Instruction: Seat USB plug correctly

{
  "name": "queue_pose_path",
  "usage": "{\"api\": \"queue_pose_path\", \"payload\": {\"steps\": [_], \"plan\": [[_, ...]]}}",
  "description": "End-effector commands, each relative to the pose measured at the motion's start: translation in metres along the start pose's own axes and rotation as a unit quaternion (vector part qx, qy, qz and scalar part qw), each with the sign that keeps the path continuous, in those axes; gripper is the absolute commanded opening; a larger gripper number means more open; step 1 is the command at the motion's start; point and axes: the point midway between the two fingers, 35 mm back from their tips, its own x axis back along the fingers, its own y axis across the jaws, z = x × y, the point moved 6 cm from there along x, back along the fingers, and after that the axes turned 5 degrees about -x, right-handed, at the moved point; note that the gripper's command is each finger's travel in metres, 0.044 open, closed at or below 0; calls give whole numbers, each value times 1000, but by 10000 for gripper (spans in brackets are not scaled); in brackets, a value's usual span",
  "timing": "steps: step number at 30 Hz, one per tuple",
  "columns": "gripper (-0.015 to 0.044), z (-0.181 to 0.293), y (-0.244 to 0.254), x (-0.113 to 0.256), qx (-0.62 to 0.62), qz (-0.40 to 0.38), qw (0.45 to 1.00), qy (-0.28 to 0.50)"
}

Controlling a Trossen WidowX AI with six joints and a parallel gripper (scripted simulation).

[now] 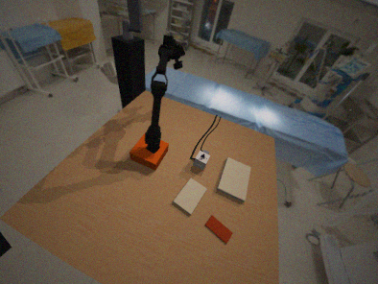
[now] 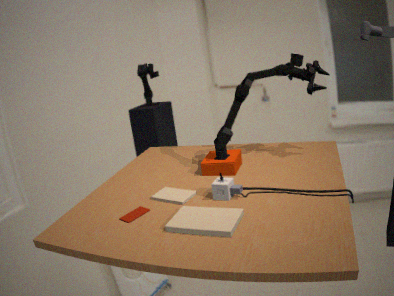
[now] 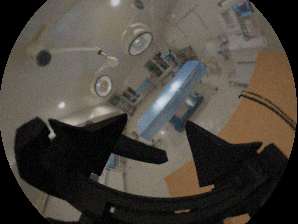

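The white power cube (image 1: 200, 163) (image 2: 220, 191) stands upright on the wooden table. A small dark USB plug (image 1: 202, 155) (image 2: 221, 177) sticks up from its top; which way round it sits and how deep it is are too small to tell. A grey connector (image 2: 236, 190) with black cables is in the cube's side. My gripper (image 2: 326, 81) (image 3: 156, 120) is open and empty, its two fingers wide apart. It hangs high above the table, well away from the cube, and points out past the table edge. The cube and plug do not show in the wrist view.
Black cables (image 1: 201, 135) (image 2: 300, 190) (image 3: 270, 104) run from the cube to the table edge. A large cream slab (image 1: 234, 178) (image 2: 205, 219), a smaller cream slab (image 1: 190, 196) (image 2: 174, 195) and a flat red block (image 1: 219, 229) (image 2: 134, 214) lie near the cube. My arm stands on an orange base (image 1: 144, 156) (image 2: 220, 167).
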Motion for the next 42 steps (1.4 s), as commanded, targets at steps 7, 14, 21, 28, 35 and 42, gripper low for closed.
{"api": "queue_pose_path", "payload": {"steps": [7, 14, 21, 28, 35, 42], "plan": [[440, -70, -71, -25, 125, 104, 987, -20], [440, -149, -164, -31, 259, 228, 938, 10], [440, -222, -266, -3, 360, 341, 863, 95], [440, -274, -365, 60, 413, 412, 781, 222], [440, -297, -451, 153, 419, 420, 713, 373], [440, -275, -510, 262, 391, 344, 684, 512]]}}
